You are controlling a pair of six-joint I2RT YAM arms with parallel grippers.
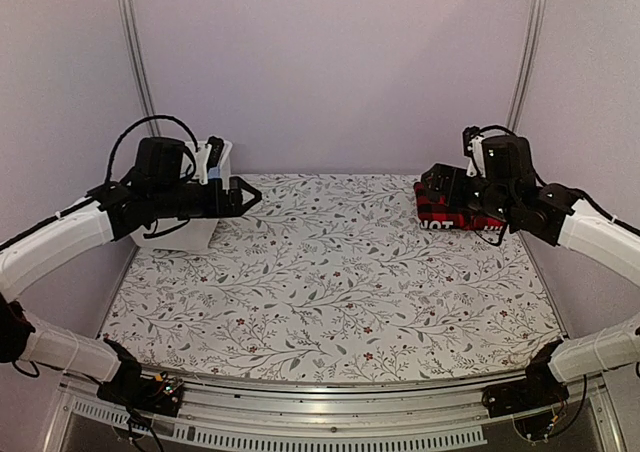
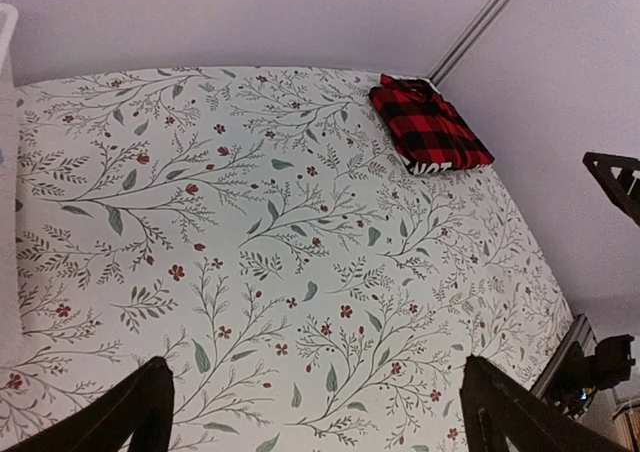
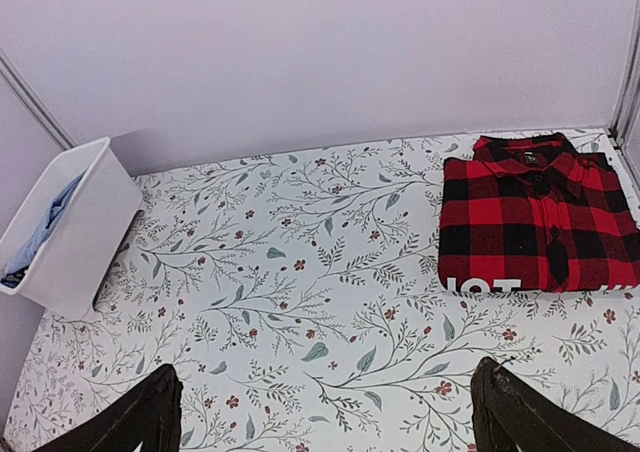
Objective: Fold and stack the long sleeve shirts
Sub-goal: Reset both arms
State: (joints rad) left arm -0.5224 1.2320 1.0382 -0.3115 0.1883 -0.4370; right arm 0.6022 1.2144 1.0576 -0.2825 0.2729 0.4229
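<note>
A folded red-and-black check shirt (image 1: 452,212) with a white lettered edge lies at the far right of the floral table; it also shows in the left wrist view (image 2: 430,127) and the right wrist view (image 3: 540,230). My right gripper (image 1: 437,185) hovers high over the shirt's far left part, open and empty, its fingertips (image 3: 505,417) spread wide over bare cloth-covered table. My left gripper (image 1: 248,196) is open and empty, raised next to the white bin, its fingertips (image 2: 150,402) far apart. Blue cloth (image 3: 45,230) lies inside the bin.
A white plastic bin (image 1: 200,217) stands at the far left of the table, also in the right wrist view (image 3: 75,237). Grey walls with metal posts (image 1: 135,52) close in the back and sides. A metal rail (image 1: 330,397) runs along the near edge.
</note>
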